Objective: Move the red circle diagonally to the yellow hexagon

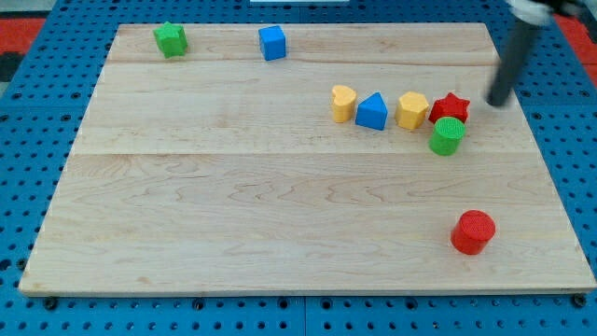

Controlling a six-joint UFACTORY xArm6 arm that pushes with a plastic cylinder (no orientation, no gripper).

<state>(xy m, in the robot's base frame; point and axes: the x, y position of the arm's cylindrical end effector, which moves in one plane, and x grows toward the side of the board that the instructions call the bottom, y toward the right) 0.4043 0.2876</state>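
Observation:
The red circle (473,231) sits near the view's bottom right of the wooden board (280,187). The yellow hexagon (411,110) stands in a row at the upper right, between a blue block (371,112) and a red star (451,108). My tip (496,101) is at the right of the board, just right of the red star and well above the red circle, touching no block.
A yellow heart (343,103) is at the row's left end. A green cylinder (447,136) touches the red star from below. A green block (171,39) and a blue cube (272,43) sit near the view's top left.

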